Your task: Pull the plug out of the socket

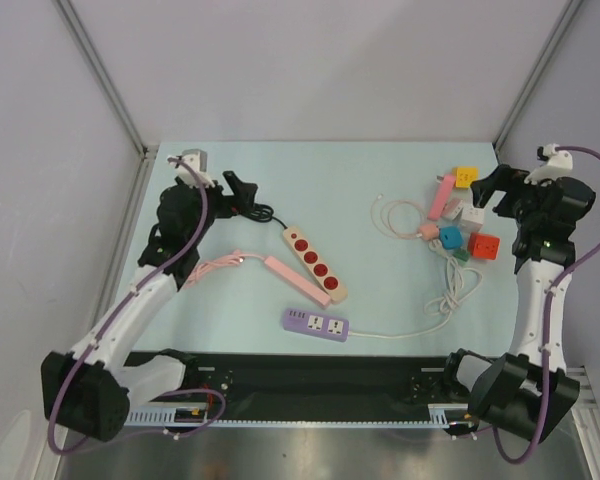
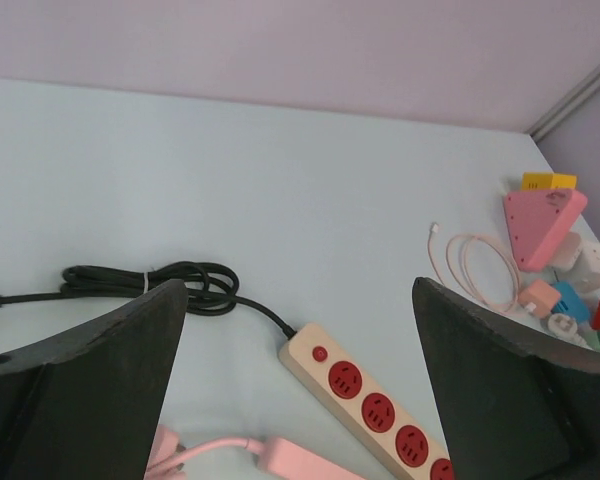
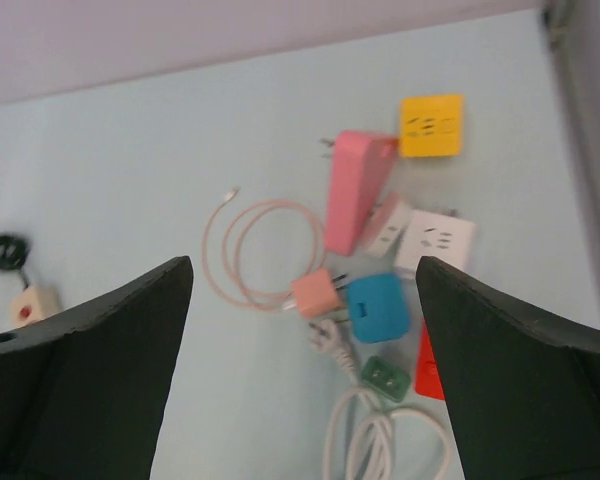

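Note:
A beige power strip (image 1: 316, 264) with several red sockets (image 2: 378, 411) lies mid-table, its black cord (image 2: 150, 285) coiled at the far left. Every socket that shows on it is empty. A pink strip (image 1: 296, 279) lies against it, and its pink cord bundle (image 1: 218, 264) runs left. A pink plug (image 2: 164, 452) with bare prongs lies beside my left finger, in no socket. My left gripper (image 1: 245, 195) hangs open above the black cord with nothing between its fingers (image 2: 300, 285). My right gripper (image 1: 495, 190) is open over the far-right pile (image 3: 305, 262).
A purple strip (image 1: 316, 323) with a white cord (image 1: 455, 290) lies near the front edge. Loose adapters sit at the far right: yellow (image 3: 431, 125), pink (image 3: 357, 190), white (image 3: 435, 243), blue (image 3: 378, 308), green (image 3: 385, 377), and a thin pink cable (image 3: 250, 250). Walls close in the sides.

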`<state>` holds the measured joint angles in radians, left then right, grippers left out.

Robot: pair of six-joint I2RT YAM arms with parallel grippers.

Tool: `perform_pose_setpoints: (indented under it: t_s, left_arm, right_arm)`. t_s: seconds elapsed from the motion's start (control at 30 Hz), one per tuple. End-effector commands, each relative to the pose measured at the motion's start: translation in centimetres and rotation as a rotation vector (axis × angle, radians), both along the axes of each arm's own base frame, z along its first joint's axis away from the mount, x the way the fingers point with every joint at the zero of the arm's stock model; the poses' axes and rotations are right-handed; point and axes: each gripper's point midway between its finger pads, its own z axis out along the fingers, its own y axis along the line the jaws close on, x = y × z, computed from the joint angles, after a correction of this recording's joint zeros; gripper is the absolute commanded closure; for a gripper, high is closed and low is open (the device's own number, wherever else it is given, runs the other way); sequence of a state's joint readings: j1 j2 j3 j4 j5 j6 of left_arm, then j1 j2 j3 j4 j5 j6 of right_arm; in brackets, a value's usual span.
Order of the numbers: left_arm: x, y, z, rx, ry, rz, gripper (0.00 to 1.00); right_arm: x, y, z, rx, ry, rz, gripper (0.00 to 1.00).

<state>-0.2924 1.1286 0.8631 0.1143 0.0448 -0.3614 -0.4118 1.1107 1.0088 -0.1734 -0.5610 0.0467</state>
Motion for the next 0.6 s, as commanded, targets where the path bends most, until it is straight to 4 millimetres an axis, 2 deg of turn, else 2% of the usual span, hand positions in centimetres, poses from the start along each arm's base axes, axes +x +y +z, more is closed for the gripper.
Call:
perform_pose_setpoints:
  t_s: [0.0,0.1,0.2,0.33,0.4,0.57]
  left_arm:
    - [-1.1,2.8,0.6,0.1,-0.053,0.097,0.0]
    - [-2.6,4.7,1.1,0.143,-0.055,0.162,0.0]
    - [-4.1,6.0,1.6,0.183,-0.063,0.19,0.0]
    - [-5.6,6.6,1.9,0.244,-0.086,0.177,0.0]
    - [-5.9,6.7,0.6,0.261,-0.068,0.172,0.0]
    - [-6.5,6.8,0.2,0.281,-0.061,0.155,0.0]
  right_arm:
    - [-0.8,-4.9,4.4,-0.013,-0.145,-0.337,0.0]
    - [-1.5,-6.4,4.9,-0.035,-0.155,-0.426,0.01]
    - [-1.9,-7.3,3.2,-0.042,-0.101,-0.478,0.0]
    - [-2.4,-7.2,2.1,-0.05,-0.066,-0.477,0.0]
    - [-2.5,-7.2,1.7,-0.046,-0.059,-0.479,0.0]
    - [-2.6,-7.7,0.8,-0.048,-0.037,-0.507,0.0]
